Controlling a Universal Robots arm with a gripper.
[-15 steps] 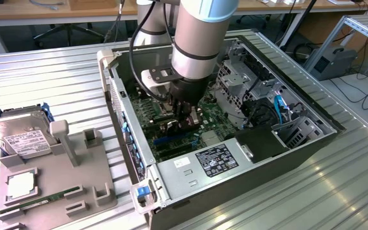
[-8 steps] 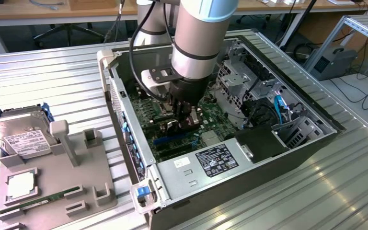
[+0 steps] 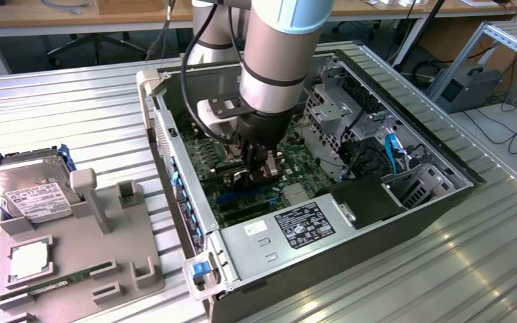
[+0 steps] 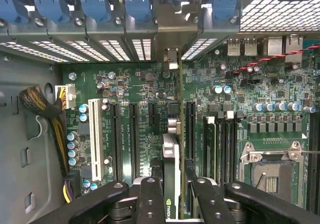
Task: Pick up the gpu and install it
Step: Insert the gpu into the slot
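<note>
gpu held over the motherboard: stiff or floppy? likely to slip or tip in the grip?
Probably stiff: the gpu stands straight on edge in the gripper, with no sag. Likely light, being thin. Pinched across its flat faces, it may pivot if it catches a slot on the motherboard.

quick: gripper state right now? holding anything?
Gripper: closed on the gpu, holding the card edge-on over the motherboard.
</note>
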